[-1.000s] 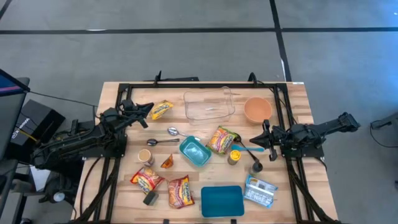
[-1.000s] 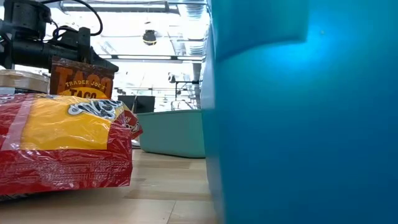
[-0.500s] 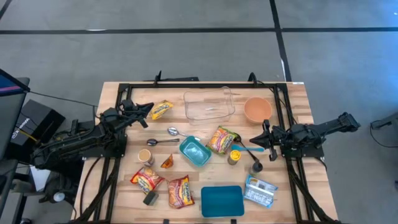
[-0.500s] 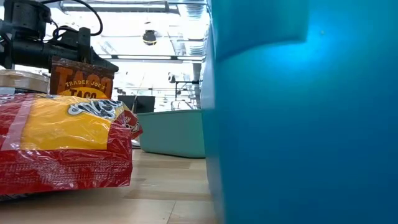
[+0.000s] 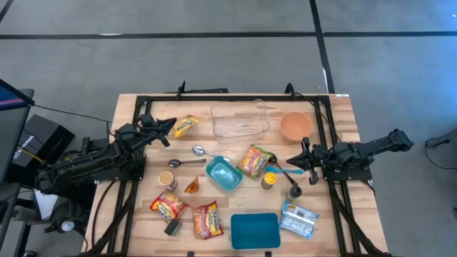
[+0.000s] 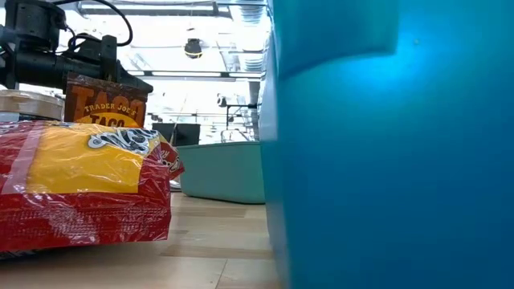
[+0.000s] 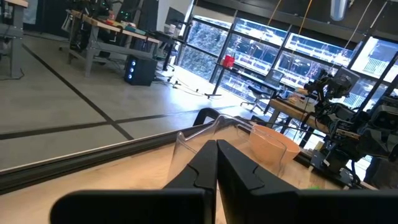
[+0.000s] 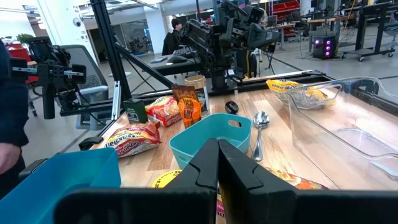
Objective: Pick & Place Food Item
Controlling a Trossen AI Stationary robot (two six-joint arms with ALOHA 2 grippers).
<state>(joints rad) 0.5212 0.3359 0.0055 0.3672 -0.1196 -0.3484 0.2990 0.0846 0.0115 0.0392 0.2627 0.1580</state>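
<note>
So my worktop (image 5: 335, 114) is full of bowls and snack bags, spread out so I can reach each one. My left gripper (image 5: 166, 123) and right gripper (image 5: 305, 151) both wait at the sides, pinched together and empty. The yellow snack bag (image 5: 185, 126) lies flat just beside my left gripper, its long side slanting toward the clear tub (image 5: 240, 119).

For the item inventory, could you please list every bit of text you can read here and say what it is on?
"TRADER JOE'S" and "TACO": on the brown-and-orange packet, low view.
Print on the red-and-yellow packet: blurred, unreadable.
Print on the other packets and the blue-white pouch: too small to read.
</note>
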